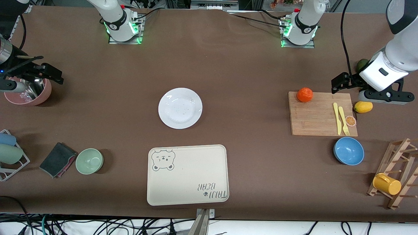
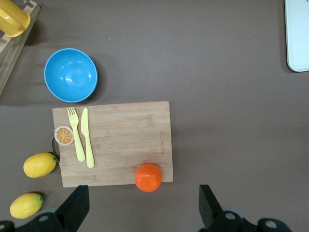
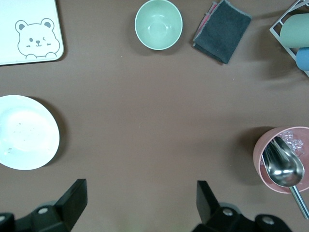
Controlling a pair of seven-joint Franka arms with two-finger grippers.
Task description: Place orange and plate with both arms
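Orange (image 1: 304,94), small, round and reddish, sits on the bamboo cutting board's (image 1: 321,114) corner, so the left gripper (image 1: 338,83), wide open and empty, should straddle it squarely, while the right gripper (image 1: 52,75), also open and empty, waits to one side of the pink bowl (image 1: 28,94), well apart from the glossy white round plate (image 1: 180,108).

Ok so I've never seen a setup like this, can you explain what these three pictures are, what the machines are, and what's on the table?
These are two robot arms bolted to a brown table. One picture looks down from a high camera facing them; the other two come from cameras on each arm's wrist. The left gripper hangs open over the table by the cutting board, holding nothing. The right gripper hangs open at the other end, near a pink bowl with a metal scoop, also holding nothing. The orange sits on a corner of the cutting board, along with a yellow knife and fork. The white plate lies mid-table, with the bear-print tray nearer the front camera.
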